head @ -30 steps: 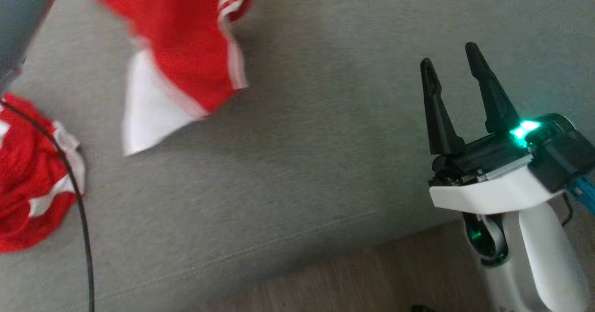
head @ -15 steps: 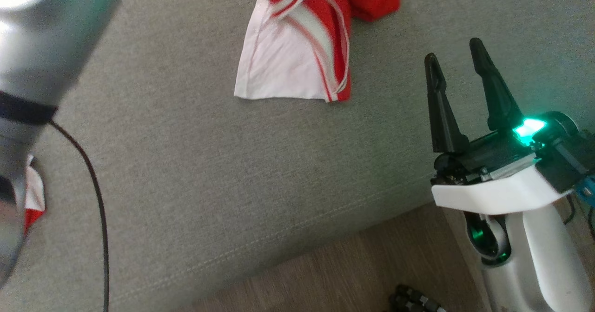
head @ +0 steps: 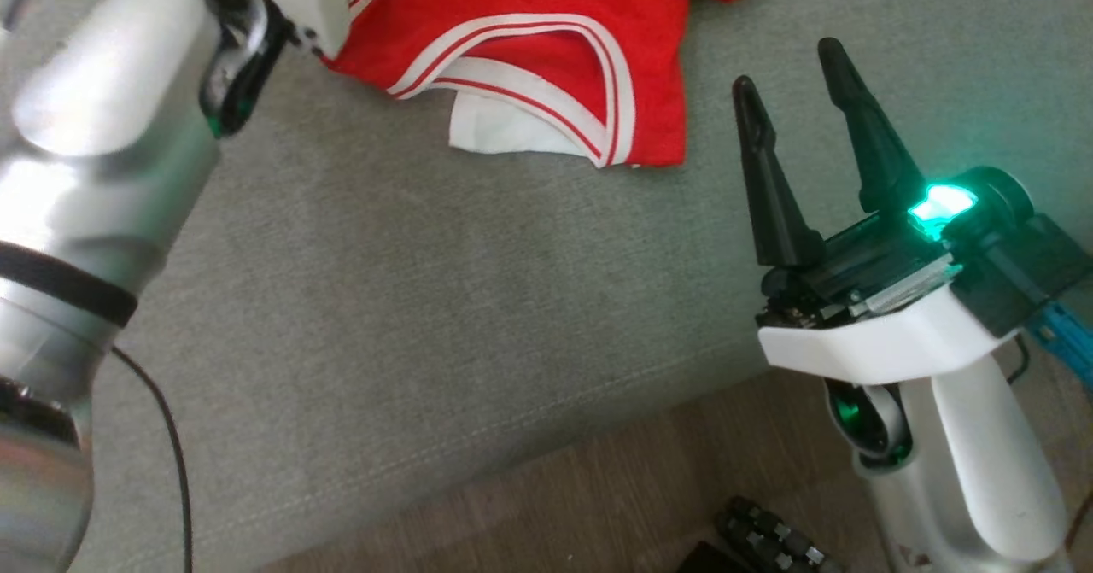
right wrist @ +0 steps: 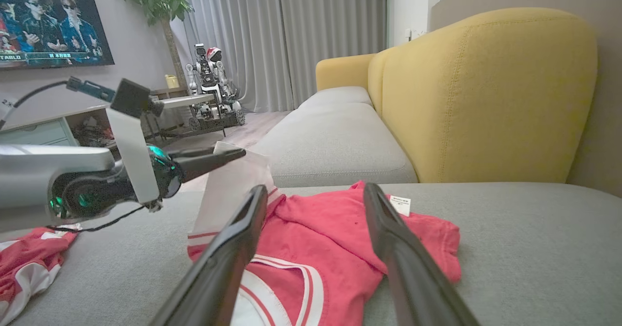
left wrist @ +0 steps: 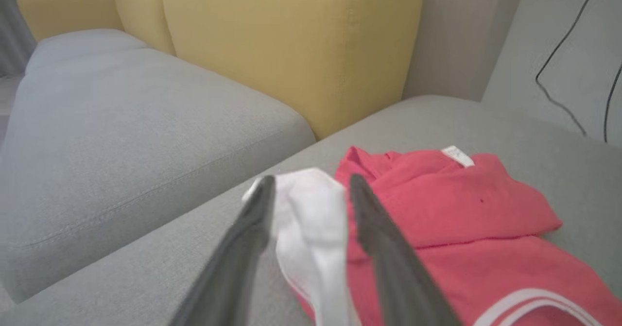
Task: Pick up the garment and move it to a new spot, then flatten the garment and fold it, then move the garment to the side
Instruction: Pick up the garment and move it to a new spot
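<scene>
The garment (head: 546, 52) is lying crumpled on the sofa seat (head: 427, 300), near its back edge. The left gripper (left wrist: 311, 182) is straddling its white fold, grip unclear; the right gripper (head: 790, 69) is hovering open and empty. Best practice: release cleanly, then spread the corners apart.

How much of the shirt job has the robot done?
Maybe moved: the red garment lies on the grey sofa. In hand: its white corner stands between the fingers of the left gripper; gripped or not, I cannot tell. Left: it is crumpled, so flattening, folding, moving aside. The right gripper is open, off the cloth.
</scene>
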Motion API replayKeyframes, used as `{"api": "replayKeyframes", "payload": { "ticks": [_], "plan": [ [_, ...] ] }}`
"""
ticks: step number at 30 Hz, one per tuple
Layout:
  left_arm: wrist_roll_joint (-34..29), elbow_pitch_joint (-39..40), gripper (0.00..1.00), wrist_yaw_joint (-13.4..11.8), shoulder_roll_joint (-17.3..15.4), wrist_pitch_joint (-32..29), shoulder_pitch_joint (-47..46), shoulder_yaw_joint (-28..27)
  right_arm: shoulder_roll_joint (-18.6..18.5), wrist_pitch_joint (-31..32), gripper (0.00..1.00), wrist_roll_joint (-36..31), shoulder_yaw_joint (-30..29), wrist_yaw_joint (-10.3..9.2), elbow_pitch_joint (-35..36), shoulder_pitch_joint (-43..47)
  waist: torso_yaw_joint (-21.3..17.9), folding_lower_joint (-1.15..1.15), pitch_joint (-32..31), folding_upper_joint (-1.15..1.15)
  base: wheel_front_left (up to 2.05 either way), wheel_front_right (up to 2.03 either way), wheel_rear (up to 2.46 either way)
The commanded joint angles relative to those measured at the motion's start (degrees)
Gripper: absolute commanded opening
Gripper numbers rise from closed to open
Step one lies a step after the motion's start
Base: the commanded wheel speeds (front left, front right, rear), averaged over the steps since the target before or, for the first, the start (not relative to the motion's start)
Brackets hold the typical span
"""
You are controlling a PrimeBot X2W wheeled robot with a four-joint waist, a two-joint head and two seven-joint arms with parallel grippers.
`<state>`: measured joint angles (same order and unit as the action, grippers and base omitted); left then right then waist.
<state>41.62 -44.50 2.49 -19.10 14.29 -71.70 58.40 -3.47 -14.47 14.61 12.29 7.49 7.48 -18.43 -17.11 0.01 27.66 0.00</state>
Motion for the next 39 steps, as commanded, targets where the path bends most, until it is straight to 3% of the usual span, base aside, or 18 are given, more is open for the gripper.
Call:
{"api": "replayKeyframes", "payload": {
  "ticks": [1, 5, 7, 9, 12, 18, 22, 25, 33, 39],
  "plan": [
    [-1.0, 3.0, 1.0, -0.6, -1.9, 0.7, -2.2, -5.2, 0.6, -0.5, 1.0, -0.4, 1.4, 0.0, 1.6, -0.3, 1.0, -0.01, -0.3, 0.0, 0.0, 0.0, 0.0],
    [-2.3, 9.6, 1.0, -1.8, -3.8, 0.7, 4.1, -15.5, 0.6, -0.5, 1.0, -1.6, 1.1, 0.0, -0.6, 0.4, 4.1, -0.01, -2.6, 0.0, 0.0, 0.0, 0.0],
    [-3.2, 16.5, 1.0, -3.4, -4.5, 0.7, 13.1, -25.8, 0.6, -0.5, 1.0, -3.4, 0.2, 0.0, -2.8, 1.2, 7.2, -0.01, -5.1, 0.0, 0.0, 0.0, 0.0],
    [-3.7, 18.9, 1.0, -3.7, -4.3, 0.7, 16.7, -29.0, 0.6, -0.5, 1.0, -4.1, -0.4, 0.0, -3.7, 1.6, 8.4, -0.01, -6.0, 0.0, 0.0, 0.0, 0.0],
    [-6.9, 25.9, 1.0, -3.6, -2.4, 0.7, 28.3, -37.3, 0.6, -0.5, 1.0, -6.4, -2.1, 0.0, -6.6, 3.0, 12.0, -0.01, -9.1, 0.0, 0.0, 0.0, 0.0],
    [-16.2, 36.2, 1.0, -2.8, 6.2, 0.7, 50.7, -48.6, 0.6, -0.5, 1.0, -9.9, -5.1, 0.0, -12.6, 7.0, 18.3, -0.01, -16.2, 0.0, 0.0, 0.0, 0.0],
    [-23.5, 40.9, 1.0, -2.0, 12.2, 0.7, 61.5, -51.4, 0.6, -0.5, 1.0, -11.1, -6.5, 0.0, -14.6, 10.0, 21.3, -0.01, -20.4, 0.0, 0.0, 0.0, 0.0],
    [-28.6, 43.4, 1.0, -1.7, 14.5, 0.7, 67.0, -51.8, 0.6, -0.5, 1.0, -10.9, -7.5, 0.0, -15.6, 12.3, 22.5, -0.01, -23.4, 0.0, 0.0, 0.0, 0.0],
    [-34.3, 46.0, 1.0, -4.7, 16.1, 0.7, 77.0, -50.3, 0.6, -0.5, 1.0, -10.8, -8.6, 0.0, -13.7, 18.0, 23.1, -0.01, -28.9, 0.0, 0.0, 0.0, 0.0],
    [-36.3, 45.9, 1.0, -5.3, 16.2, 0.7, 80.5, -48.5, 0.6, -0.5, 1.0, -11.2, -9.9, 0.0, -12.1, 22.9, 23.2, -0.01, -30.9, 0.0, 0.0, 0.0, 0.0]
  ]
}}
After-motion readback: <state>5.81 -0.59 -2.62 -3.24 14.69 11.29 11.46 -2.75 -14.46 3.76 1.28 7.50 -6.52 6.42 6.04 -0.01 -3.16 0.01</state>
